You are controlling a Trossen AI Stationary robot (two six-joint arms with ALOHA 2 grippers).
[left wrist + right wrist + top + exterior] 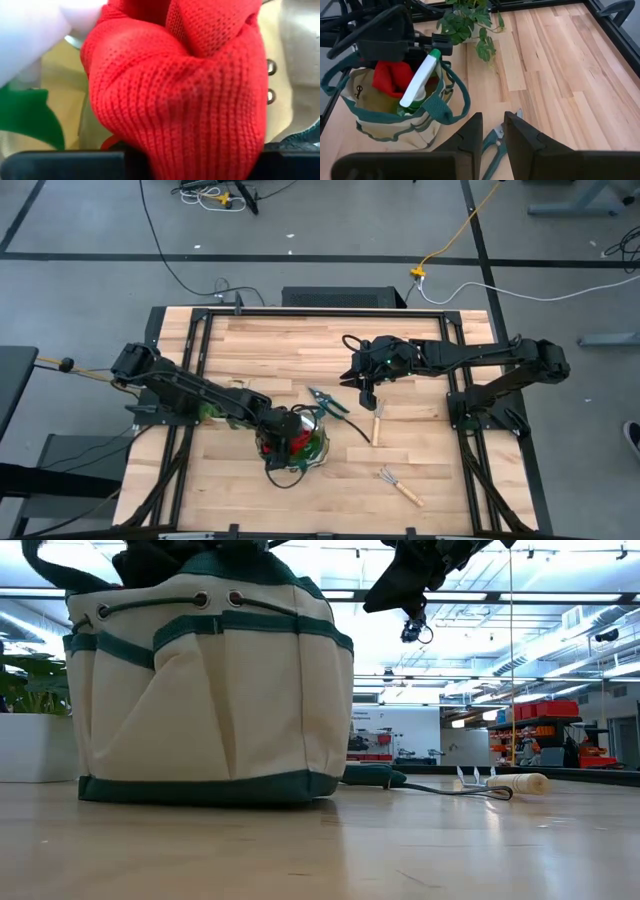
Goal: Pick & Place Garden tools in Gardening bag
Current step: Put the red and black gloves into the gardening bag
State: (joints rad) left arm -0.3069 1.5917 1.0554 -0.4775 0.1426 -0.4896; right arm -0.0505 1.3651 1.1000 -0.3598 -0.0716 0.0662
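Observation:
The beige gardening bag (pixel 293 442) with green trim stands on the table's near middle; it also shows in the low view (pixel 200 690) and the right wrist view (pixel 395 115). Inside it lean the green spray bottle (pixel 420 80) and the red gloves (pixel 390 77). My left gripper (pixel 385 37) is over the bag's mouth, part open around the red gloves (pixel 175 90). My right gripper (pixel 494 131) is open and empty, above the pruning shears (pixel 495 145), which lie on the table (pixel 325 402). Two wooden-handled rakes (pixel 377 423) (pixel 400 485) lie flat to the bag's right. My left gripper holds the bunched red gloves (pixel 150 160) from above, pointing down into the bag. The cloth fills the left wrist view and hides the fingertips, so which part it has cannot be told. The gloves hang inside the bag's mouth, beside the spray bottle's white trigger (pixel 30 30).
A leafy plant in a white pot stands by the bag on its left side. Bare wood stretches along the far half and the right side of the table (pixel 300 345). Dark frame rails (pixel 465 410) run along the table's left and right sides.

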